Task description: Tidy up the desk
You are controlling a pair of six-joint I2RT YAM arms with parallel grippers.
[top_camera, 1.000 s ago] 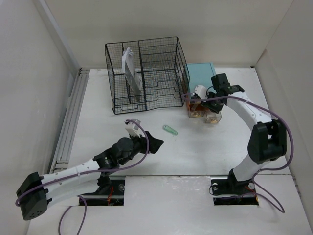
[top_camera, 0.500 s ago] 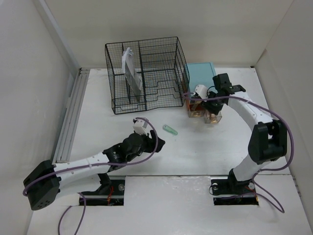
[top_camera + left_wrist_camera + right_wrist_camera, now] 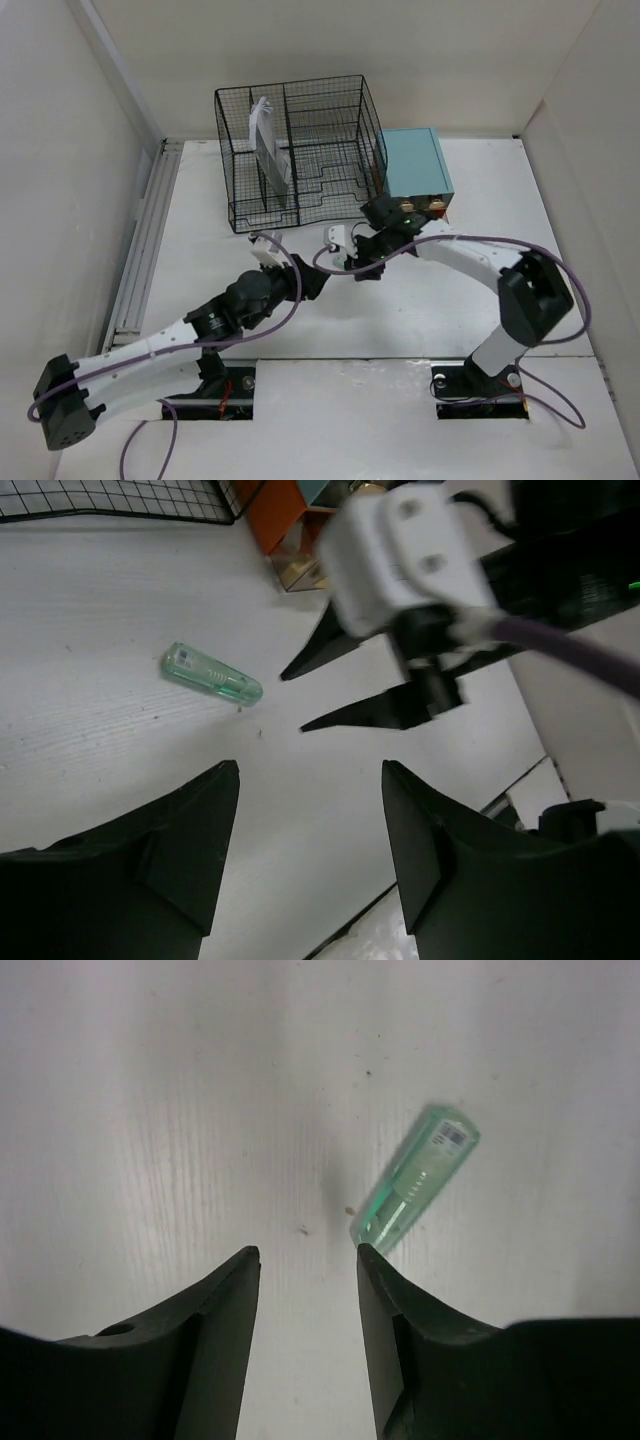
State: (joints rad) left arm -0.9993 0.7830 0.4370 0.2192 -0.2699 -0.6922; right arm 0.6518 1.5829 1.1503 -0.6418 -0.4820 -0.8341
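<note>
The desk point(image 3: 450, 300) is a white tabletop with white walls. A small clear green tube point(image 3: 415, 1175) lies flat on it, also seen in the left wrist view as the green tube point(image 3: 211, 673). In the overhead view the right arm partly hides it. My right gripper point(image 3: 308, 1252) hovers open just above the desk, its right fingertip point(image 3: 365, 1252) at the tube's near end and nothing between the fingers. My left gripper point(image 3: 310, 770) is open and empty, a little short of the tube and facing the right gripper point(image 3: 350, 685).
A black wire rack point(image 3: 295, 150) with papers point(image 3: 268, 145) stands at the back. The teal box point(image 3: 412, 163) sits to its right, with orange and wooden drawer parts point(image 3: 290, 540) at its front. Both grippers point(image 3: 335, 272) meet mid-desk.
The right arm has swung left from the teal box's drawers to the green tube in mid-desk. The left gripper shifted slightly forward and its jaws narrowed.
</note>
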